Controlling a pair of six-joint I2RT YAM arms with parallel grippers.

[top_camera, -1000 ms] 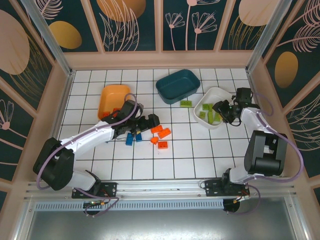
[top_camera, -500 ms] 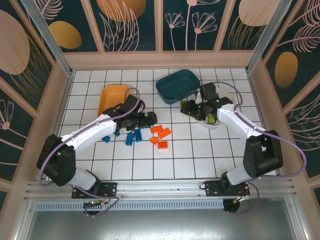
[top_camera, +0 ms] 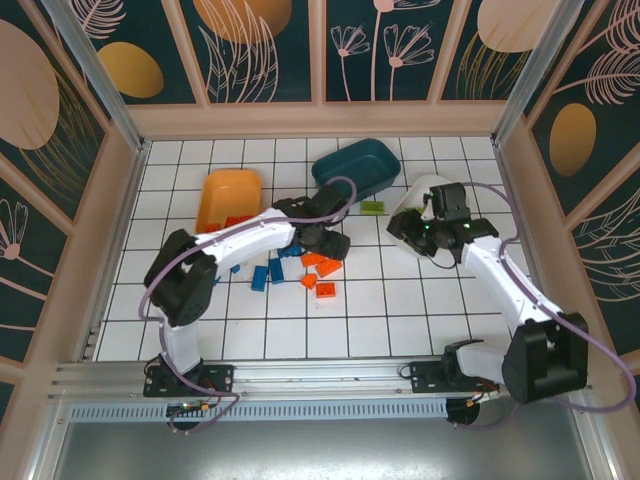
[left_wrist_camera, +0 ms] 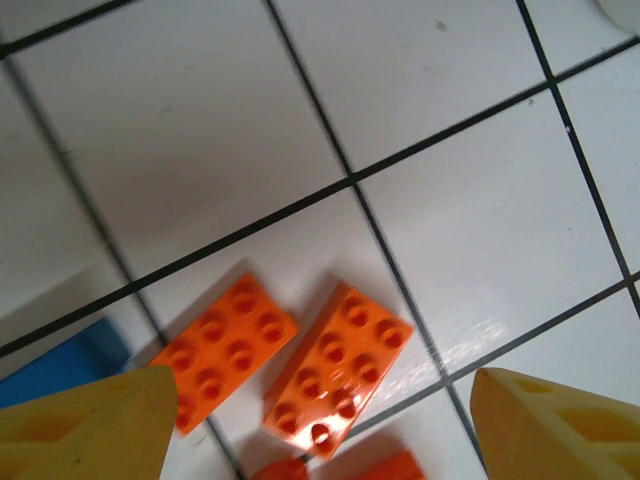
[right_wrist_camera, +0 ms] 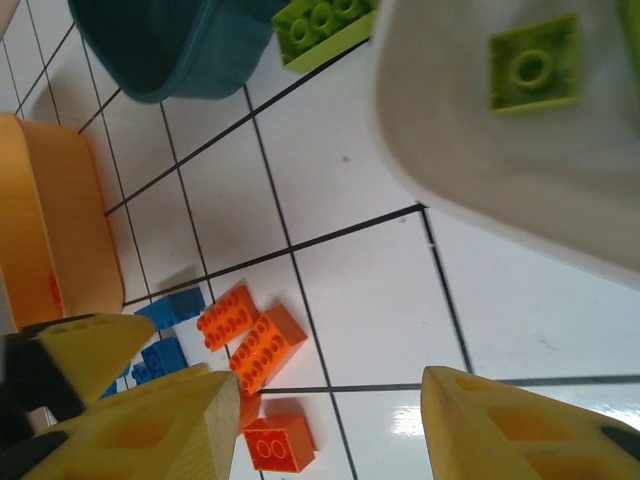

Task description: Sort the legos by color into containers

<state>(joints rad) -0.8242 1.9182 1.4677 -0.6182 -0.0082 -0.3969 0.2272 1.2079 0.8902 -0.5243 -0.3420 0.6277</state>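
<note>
Orange brick near the middle of the table looks light, rigid, slick; I'd pinch its long sides; left gripper straddles it, spread and empty; right gripper also released.

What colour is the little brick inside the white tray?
The brick is lime green, seen best in the right wrist view.
</note>
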